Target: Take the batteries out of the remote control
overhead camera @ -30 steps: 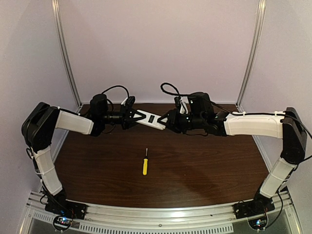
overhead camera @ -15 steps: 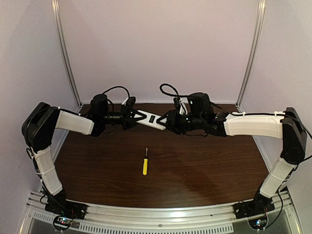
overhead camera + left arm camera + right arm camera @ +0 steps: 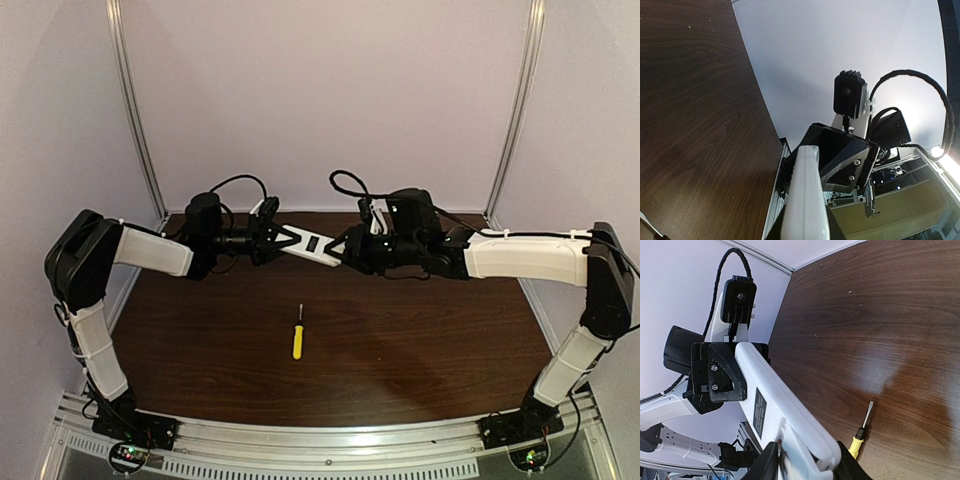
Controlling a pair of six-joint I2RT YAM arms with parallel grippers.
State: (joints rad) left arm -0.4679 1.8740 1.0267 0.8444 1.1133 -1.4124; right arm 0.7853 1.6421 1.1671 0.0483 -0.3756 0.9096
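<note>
The white remote control (image 3: 310,245) hangs in the air above the back of the table, held between both arms. My left gripper (image 3: 283,240) is shut on its left end. My right gripper (image 3: 342,252) closes around its right end. In the right wrist view the remote control (image 3: 775,390) shows a dark label, and a white lid piece at its near end sits slightly ajar between my right gripper (image 3: 807,467). In the left wrist view the remote control (image 3: 805,200) runs edge-on out of my left gripper (image 3: 806,232). The batteries are hidden.
A yellow-handled screwdriver (image 3: 297,338) lies on the brown table (image 3: 420,340) below the remote, seen again as the screwdriver (image 3: 860,437) past my right fingers. Pale walls and metal posts close off the back and sides.
The right arm has shifted slightly at the remote's end, its forearm a little further right. The left arm, the remote and the screwdriver have stayed put.
</note>
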